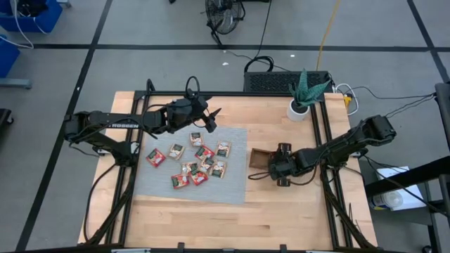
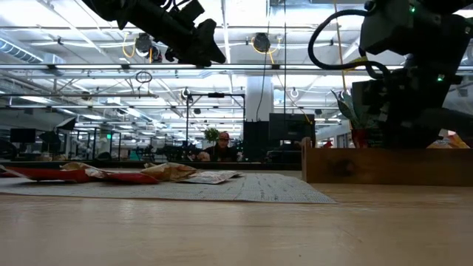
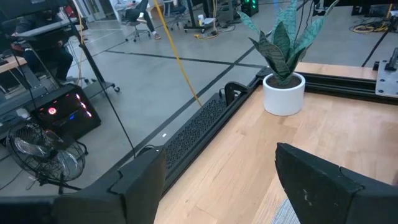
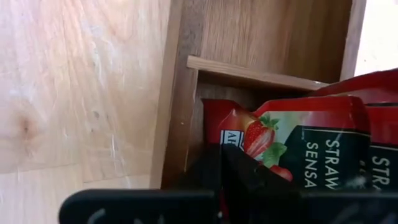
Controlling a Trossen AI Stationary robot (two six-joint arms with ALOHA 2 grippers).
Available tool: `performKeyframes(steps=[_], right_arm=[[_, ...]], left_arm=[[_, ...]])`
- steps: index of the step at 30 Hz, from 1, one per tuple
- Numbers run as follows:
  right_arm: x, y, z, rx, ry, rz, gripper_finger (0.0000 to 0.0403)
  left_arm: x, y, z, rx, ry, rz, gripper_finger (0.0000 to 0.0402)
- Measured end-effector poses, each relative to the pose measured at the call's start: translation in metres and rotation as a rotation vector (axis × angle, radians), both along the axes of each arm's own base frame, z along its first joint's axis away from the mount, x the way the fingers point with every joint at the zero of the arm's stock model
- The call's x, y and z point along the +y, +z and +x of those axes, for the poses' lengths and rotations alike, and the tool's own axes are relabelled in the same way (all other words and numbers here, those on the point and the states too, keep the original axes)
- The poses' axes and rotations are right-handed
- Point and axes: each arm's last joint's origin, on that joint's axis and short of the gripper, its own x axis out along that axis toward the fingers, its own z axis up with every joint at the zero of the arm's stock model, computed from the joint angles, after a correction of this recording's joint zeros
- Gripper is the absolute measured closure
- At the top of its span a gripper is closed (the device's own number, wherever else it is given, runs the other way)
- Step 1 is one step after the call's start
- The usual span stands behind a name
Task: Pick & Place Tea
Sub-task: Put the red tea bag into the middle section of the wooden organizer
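Several small tea sachets [image 1: 197,165], some red and some tan, lie flat on the grey mat [image 1: 232,191]; the low view shows them as a low heap [image 2: 126,175]. My left gripper [image 1: 211,116] hangs open, well above the mat's far edge [image 3: 221,180]. My right gripper [image 1: 281,170] points steeply down into the brown wooden tray [image 1: 257,156] right of the mat. It is shut on a red strawberry tea sachet [image 4: 292,140]. Another red sachet [image 4: 382,124] stands beside it in the same compartment. My right gripper has the red sachet by its lower part [image 4: 249,163], pinched between the two fingers [image 4: 214,177], which hide the exact place. The fingers come from above, slanting down. The sachet stands tilted inside the tray compartment, in front of the wooden divider [image 4: 249,74].
A potted plant in a white pot [image 1: 302,98] stands at the table's far right corner, also in the left wrist view [image 3: 283,87]. The tray's wall [image 2: 384,166] rises above the tabletop. Bare wood runs along the near edge [image 1: 232,225]. A person sits far behind the table [image 2: 223,148].
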Motion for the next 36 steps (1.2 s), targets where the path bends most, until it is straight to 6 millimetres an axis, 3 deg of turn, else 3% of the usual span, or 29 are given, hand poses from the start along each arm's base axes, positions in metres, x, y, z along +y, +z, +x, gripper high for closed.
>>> performKeyframes(steps=[9,22,36], right_arm=[[0.001,0.000,-0.001,-0.023,0.009,-0.104,0.0403],[0.014,0.002,0.009,-0.034,0.146,0.283,0.0403],[0.017,0.007,0.013,-0.037,0.154,0.292,0.0403]], left_arm=[[0.000,0.000,0.000,0.000,0.000,0.000,0.0105],[0.000,0.000,0.000,0.000,0.000,0.000,0.0105],[0.000,0.000,0.000,0.000,0.000,0.000,0.0105]])
